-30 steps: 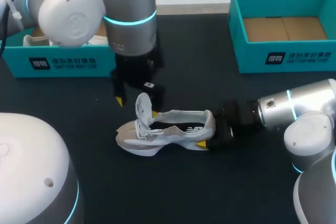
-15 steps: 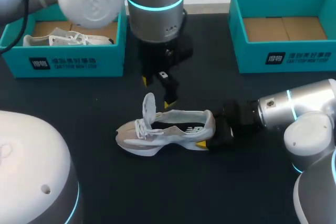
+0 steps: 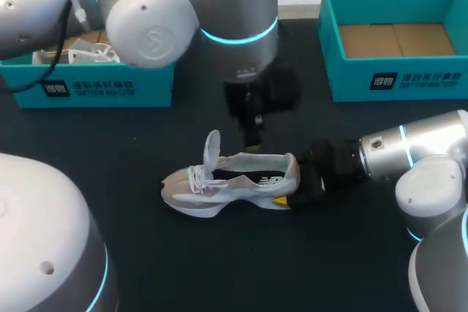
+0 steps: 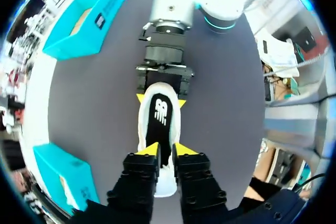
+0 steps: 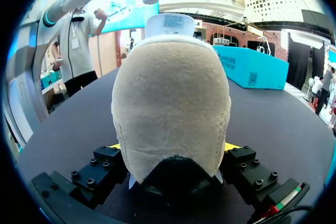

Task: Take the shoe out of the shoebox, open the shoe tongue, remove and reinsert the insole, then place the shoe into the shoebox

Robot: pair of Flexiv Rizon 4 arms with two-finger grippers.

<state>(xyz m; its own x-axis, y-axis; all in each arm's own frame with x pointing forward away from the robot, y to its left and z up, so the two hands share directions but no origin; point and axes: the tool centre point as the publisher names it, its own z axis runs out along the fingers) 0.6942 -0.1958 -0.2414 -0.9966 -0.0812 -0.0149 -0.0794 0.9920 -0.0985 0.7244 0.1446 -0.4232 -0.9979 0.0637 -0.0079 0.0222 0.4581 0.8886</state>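
A pale grey and white shoe lies on its sole mid-table on the black table, toe to the left, its tongue standing up. Its black insole shows in the opening. My right gripper is shut on the heel, one finger at each side. My left gripper hangs just above the shoe's opening, behind the tongue. Its yellow fingertips stand close together with a narrow gap and nothing between them.
A teal shoebox at the back left holds a second white shoe. Another teal shoebox at the back right shows only its cardboard floor. My left arm's bulk covers the table's back middle.
My left arm has swung right, from beside the tongue to over the shoe's opening, and its fingers have closed in from wide apart. The shoe and right arm have stayed put.
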